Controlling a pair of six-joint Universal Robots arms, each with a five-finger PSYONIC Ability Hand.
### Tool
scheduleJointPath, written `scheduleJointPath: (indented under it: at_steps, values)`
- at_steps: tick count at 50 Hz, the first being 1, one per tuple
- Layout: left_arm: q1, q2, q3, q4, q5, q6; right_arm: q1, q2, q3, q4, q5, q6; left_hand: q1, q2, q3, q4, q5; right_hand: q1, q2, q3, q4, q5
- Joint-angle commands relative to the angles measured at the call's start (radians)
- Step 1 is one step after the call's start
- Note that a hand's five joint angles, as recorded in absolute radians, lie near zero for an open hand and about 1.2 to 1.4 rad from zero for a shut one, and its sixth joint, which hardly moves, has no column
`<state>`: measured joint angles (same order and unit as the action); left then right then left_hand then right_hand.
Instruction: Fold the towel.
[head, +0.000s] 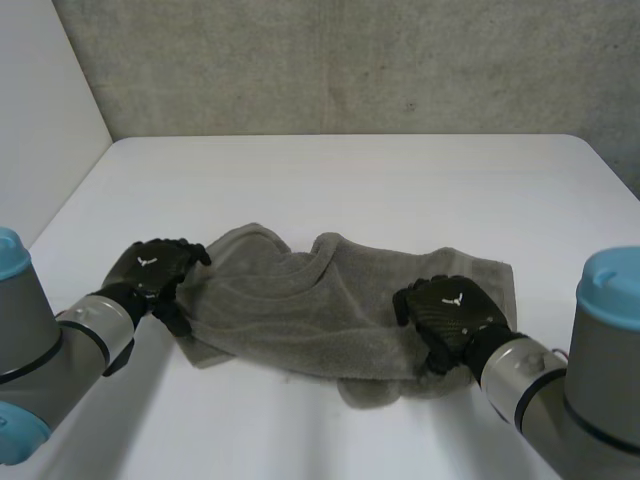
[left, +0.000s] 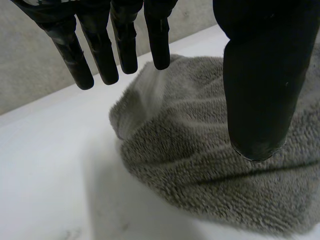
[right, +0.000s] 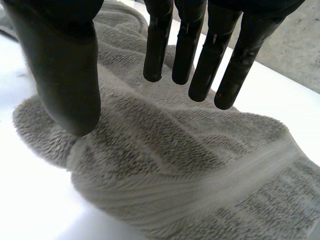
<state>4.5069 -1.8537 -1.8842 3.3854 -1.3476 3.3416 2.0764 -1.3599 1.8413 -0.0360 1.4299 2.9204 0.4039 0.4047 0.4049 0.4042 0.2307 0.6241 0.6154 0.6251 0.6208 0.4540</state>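
There is one towel (head: 300, 310). It is grey and fluffy, and it is not flat. It lies in a bumpy, wrinkled heap with folds and humps, and one edge has a smooth woven stripe. The towel sits on the white table (head: 350, 180), near the front and about in the middle, between the two arms. There are two black hands, one at each end of the towel. The left hand (head: 150, 270) is at the towel's left edge. Its fingers (left: 102, 60) are straight and spread, and its thumb is far away from them, so the hand is wide open and holds nothing. The fingers point down over the fuzzy edge of the towel. The right hand (head: 450, 315) is over the right part of the towel, near the front edge. Its fingers (right: 192, 50) are straight too, with the thumb well apart, wide open, and it grips nothing. Whether either hand really touches the towel cannot be told.
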Motion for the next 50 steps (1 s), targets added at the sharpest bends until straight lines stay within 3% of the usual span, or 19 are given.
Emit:
scheduleJointPath:
  at_steps: [1, 10, 18, 24, 26, 28, 29, 31, 33, 37, 42, 44, 45, 47, 50]
  values:
    - [-0.002, -0.077, 0.007, 0.037, 0.008, -0.001, 0.013, 0.005, 0.062, -0.036, 0.006, -0.001, 0.065, 0.064, 0.064, 0.065, 0.064, -0.025, -0.016, -0.026, -0.022, -0.029]
    - [-0.002, -0.114, 0.016, 0.069, 0.010, 0.016, 0.014, 0.018, 0.101, -0.105, 0.007, 0.000, 0.124, 0.123, 0.123, 0.123, 0.122, -0.178, -0.169, -0.179, -0.175, -0.182]
    - [-0.002, -0.136, 0.008, 0.080, 0.010, 0.068, 0.018, 0.053, 0.124, -0.194, 0.032, 0.000, 0.150, 0.149, 0.149, 0.150, 0.149, -0.113, -0.105, -0.114, -0.110, -0.118]
    - [-0.002, -0.151, 0.007, 0.083, 0.010, 0.093, 0.030, 0.091, 0.127, -0.243, 0.052, 0.002, 0.300, 0.299, 0.299, 0.300, 0.299, -0.008, 0.001, -0.009, -0.004, -0.012]
    - [-0.002, -0.153, 0.008, 0.083, 0.010, 0.095, 0.033, 0.097, 0.127, -0.254, 0.055, 0.000, 0.329, 0.328, 0.328, 0.329, 0.328, 0.045, 0.054, 0.044, 0.048, 0.041]
    - [-0.002, -0.151, 0.007, 0.083, 0.010, 0.093, 0.034, 0.107, 0.130, -0.280, 0.063, 0.000, 0.540, 0.539, 0.539, 0.539, 0.538, 0.244, 0.252, 0.243, 0.247, 0.239]
    - [-0.002, -0.151, 0.007, 0.083, 0.010, 0.093, 0.034, 0.107, 0.130, -0.280, 0.063, 0.000, 0.541, 0.540, 0.540, 0.540, 0.539, 0.245, 0.253, 0.244, 0.248, 0.240]
    - [-0.003, -0.141, 0.002, 0.081, 0.010, 0.094, 0.033, 0.096, 0.133, -0.310, 0.082, 0.000, 0.806, 0.806, 0.805, 0.806, 0.805, 0.769, 0.778, 0.768, 0.772, 0.765]
    - [-0.005, -0.127, -0.001, 0.080, 0.010, 0.096, 0.030, 0.088, 0.131, -0.326, 0.092, -0.001, 0.936, 0.935, 0.935, 0.935, 0.934, 0.772, 0.781, 0.771, 0.775, 0.768]
    - [-0.005, -0.075, -0.003, 0.069, 0.010, 0.095, 0.024, 0.044, 0.124, -0.331, 0.096, -0.007, 0.992, 0.992, 0.991, 0.992, 0.991, 0.772, 0.781, 0.771, 0.775, 0.768]
    - [-0.009, 0.051, -0.015, 0.028, 0.007, 0.082, 0.021, -0.105, 0.099, -0.288, 0.089, -0.020, 0.992, 0.992, 0.991, 0.992, 0.991, 0.772, 0.781, 0.771, 0.775, 0.768]
    - [-0.008, 0.167, -0.023, -0.033, 0.007, 0.082, 0.016, -0.175, 0.037, -0.161, 0.087, -0.065, 0.992, 0.992, 0.991, 0.992, 0.991, 0.772, 0.781, 0.771, 0.775, 0.768]
    - [-0.008, 0.168, -0.023, -0.034, 0.007, 0.082, 0.016, -0.176, 0.036, -0.160, 0.087, -0.066, 0.992, 0.992, 0.991, 0.992, 0.991, 0.772, 0.781, 0.771, 0.775, 0.768]
    - [-0.012, 0.270, -0.013, -0.099, 0.008, 0.082, -0.010, -0.202, -0.049, 0.024, 0.083, -0.127, 0.992, 0.992, 0.991, 0.992, 0.991, 0.772, 0.781, 0.771, 0.775, 0.768]
    - [-0.014, 0.344, -0.001, -0.168, 0.013, 0.084, -0.051, -0.206, -0.130, 0.173, 0.080, -0.174, 0.992, 0.992, 0.991, 0.992, 0.991, 0.772, 0.781, 0.771, 0.775, 0.768]
